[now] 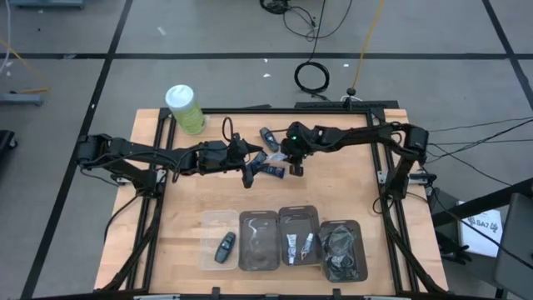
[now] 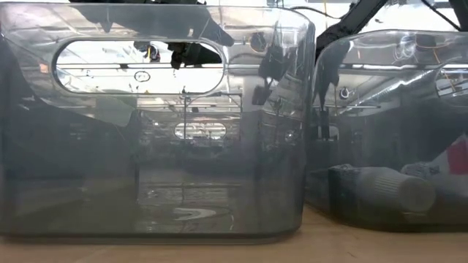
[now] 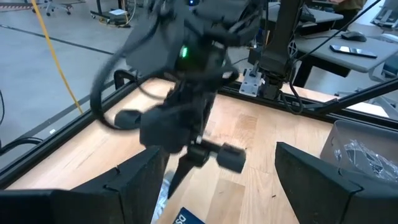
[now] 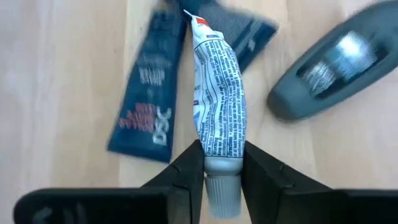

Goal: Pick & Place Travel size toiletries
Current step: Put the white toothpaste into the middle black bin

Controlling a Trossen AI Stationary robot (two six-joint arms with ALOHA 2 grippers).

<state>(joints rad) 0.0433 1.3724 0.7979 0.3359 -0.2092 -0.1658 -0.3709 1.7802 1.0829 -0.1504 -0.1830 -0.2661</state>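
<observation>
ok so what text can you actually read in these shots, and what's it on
"DSC", seen sideways: on the dark navy sachet beside the white tube.
Reddish lines next to it on the same sachet: too blurred to read.
Dense black print along the white tube, which the right gripper holds between its fingers near the cap: too small to read.
White box by the table's right side: marks that look like "SA7".
Nothing else bears readable text.

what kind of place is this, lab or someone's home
Likely a robotics lab or workshop, not a home: a bare concrete floor with taped lines, loose cables on it, and desks behind the wooden table.
</observation>
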